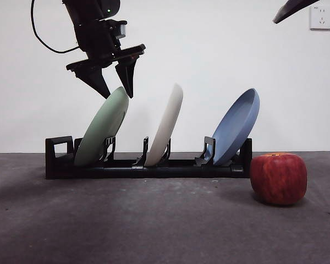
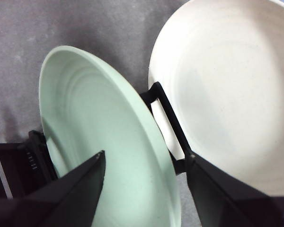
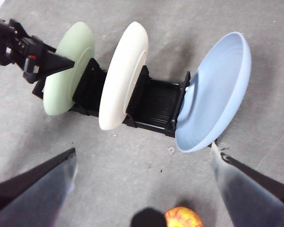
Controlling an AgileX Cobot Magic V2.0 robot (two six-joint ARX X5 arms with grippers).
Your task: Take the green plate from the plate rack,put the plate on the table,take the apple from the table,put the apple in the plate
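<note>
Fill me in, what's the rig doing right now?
The left gripper is at the top rim of the green plate, jaws open either side of the rim, not closed yet. The plate stands in the plate rack beside a white plate and a blue one. The apple sits on the table. The right gripper waits open above.

A: How many plates?
B: Three: one green (image 1: 102, 127), one white (image 1: 166, 125), one blue (image 1: 237, 127).
A: Racks and apples?
B: One rack (image 1: 148, 166), one apple (image 1: 278, 178).
A: Grippers?
B: Two: left gripper (image 1: 114, 77), right gripper (image 3: 142, 161).
</note>
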